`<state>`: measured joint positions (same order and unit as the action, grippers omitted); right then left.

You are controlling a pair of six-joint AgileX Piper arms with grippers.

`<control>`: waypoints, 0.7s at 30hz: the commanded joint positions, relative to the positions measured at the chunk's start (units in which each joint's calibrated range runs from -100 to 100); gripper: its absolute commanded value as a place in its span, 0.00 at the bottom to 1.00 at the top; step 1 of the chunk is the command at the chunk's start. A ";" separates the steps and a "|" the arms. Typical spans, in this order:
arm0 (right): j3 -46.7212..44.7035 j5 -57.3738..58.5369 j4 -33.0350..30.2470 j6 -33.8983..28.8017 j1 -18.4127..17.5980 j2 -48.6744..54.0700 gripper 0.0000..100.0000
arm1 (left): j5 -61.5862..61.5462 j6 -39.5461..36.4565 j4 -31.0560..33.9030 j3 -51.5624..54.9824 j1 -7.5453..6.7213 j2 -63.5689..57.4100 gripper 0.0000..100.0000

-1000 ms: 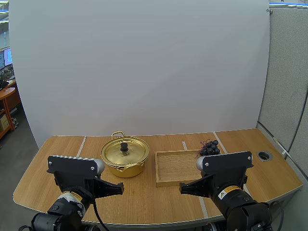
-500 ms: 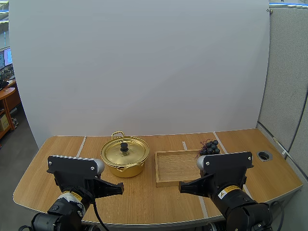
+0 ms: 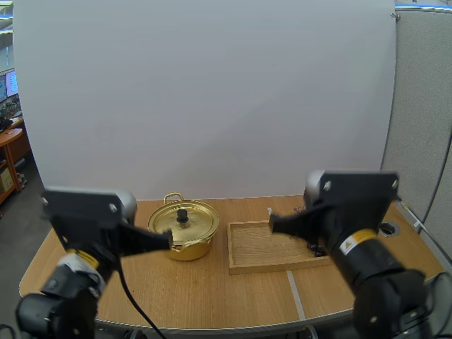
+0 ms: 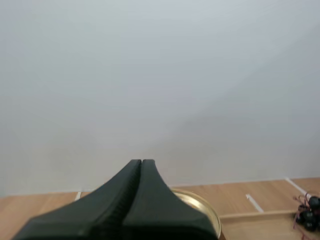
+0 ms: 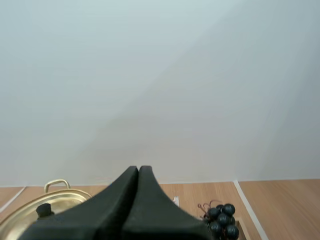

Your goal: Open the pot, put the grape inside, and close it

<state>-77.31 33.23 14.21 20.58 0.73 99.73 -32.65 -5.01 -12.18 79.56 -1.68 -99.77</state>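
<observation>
The gold pot (image 3: 183, 229) stands left of centre on the table, its lid on, with a black knob (image 3: 182, 214). My left gripper (image 3: 168, 241) is shut and empty, raised just in front of the pot's near left side. My right gripper (image 3: 272, 224) is also shut and empty, held above the wooden tray (image 3: 258, 248). From the left wrist, the shut gripper (image 4: 141, 162) points over the pot (image 4: 202, 206), with the grapes (image 4: 307, 215) on the tray. From the right wrist, the shut gripper (image 5: 138, 169) sits between the pot (image 5: 25, 216) and the dark grapes (image 5: 221, 217).
A round hole (image 3: 388, 228) is set in the table at the far right. Bare wood lies in front of the pot and tray, up to the table's near edge. A white backdrop closes off the far side.
Both arms have lifted from their low resting pose and reached forward: the left toward the pot, the right over the tray, now hiding most of the grapes in the high view.
</observation>
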 commanded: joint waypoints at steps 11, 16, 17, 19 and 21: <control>27.22 33.42 0.11 -0.13 0.19 0.27 0.00 | -0.03 1.80 4.65 -21.70 0.05 -0.23 0.00; 33.38 44.05 -0.21 -0.13 0.19 0.27 0.00 | -16.13 1.80 4.76 -27.31 0.05 -0.23 0.00; 33.96 45.38 -0.32 -0.13 0.19 0.27 0.00 | -18.60 1.80 4.76 -28.04 0.05 -0.23 0.00; 34.87 47.73 -0.60 -0.13 0.19 0.27 0.00 | -21.96 2.32 4.76 -28.86 0.05 -0.23 0.00; 34.93 47.93 -0.97 -0.13 0.19 0.27 0.00 | -23.43 2.52 4.76 -29.15 0.05 -0.23 0.00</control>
<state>-43.56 78.28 14.21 20.58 0.73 100.00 -50.78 -2.88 -7.72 51.46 -1.68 -100.00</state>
